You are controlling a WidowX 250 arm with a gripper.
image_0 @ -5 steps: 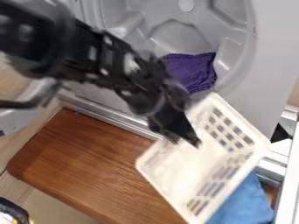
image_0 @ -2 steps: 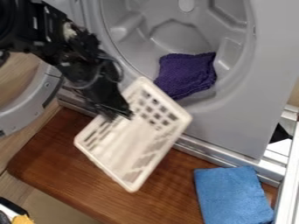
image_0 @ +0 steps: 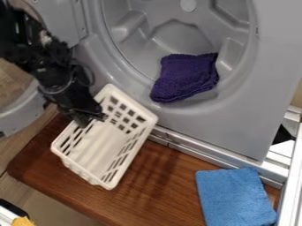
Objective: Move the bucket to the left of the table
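The black gripper (image_0: 91, 120) is at the left of the camera view, at the upper left rim of the white bucket, a rectangular slotted basket (image_0: 101, 143). Its fingers are shut on that rim. The bucket is tilted over the left half of the brown wooden table (image_0: 165, 194), its open top facing the camera. A shadow lies on the wood to the right of it.
A blue cloth (image_0: 236, 196) lies on the table's right part. Behind the table stands a grey washer or dryer (image_0: 236, 126), with a purple cloth (image_0: 186, 77) in its drum opening. Its round door (image_0: 24, 108) is at the left.
The gripper and the bucket have moved left across the table, away from above the blue cloth. The blue cloth has come into full view, and the bucket's tilt has changed.
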